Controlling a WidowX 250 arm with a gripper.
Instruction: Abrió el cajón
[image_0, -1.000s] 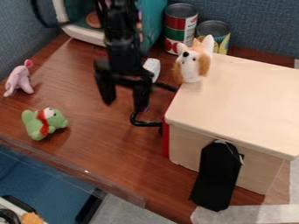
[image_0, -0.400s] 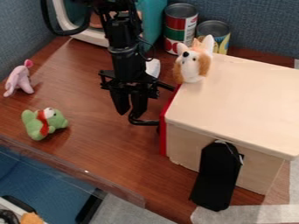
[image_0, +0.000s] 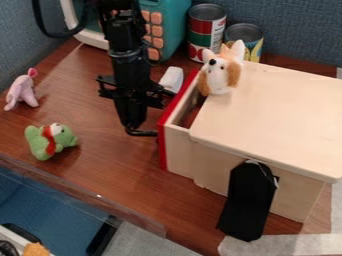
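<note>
Drawer (image_0: 179, 150) part open, jutting toward bench's (image_0: 110, 172) left edge. Gripper (image_0: 133, 126) closed, tips at handle (image_0: 142, 133); can't tell if gripping it.

The black arm (image_0: 128, 65) hangs down.
It comes in at the top, left of the middle. Its claw (image_0: 134, 123) points down, fingers (image_0: 137, 111) close together.

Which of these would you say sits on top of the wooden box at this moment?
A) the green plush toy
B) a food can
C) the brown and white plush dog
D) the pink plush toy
C: the brown and white plush dog sits at the edge of the box's top.
</note>
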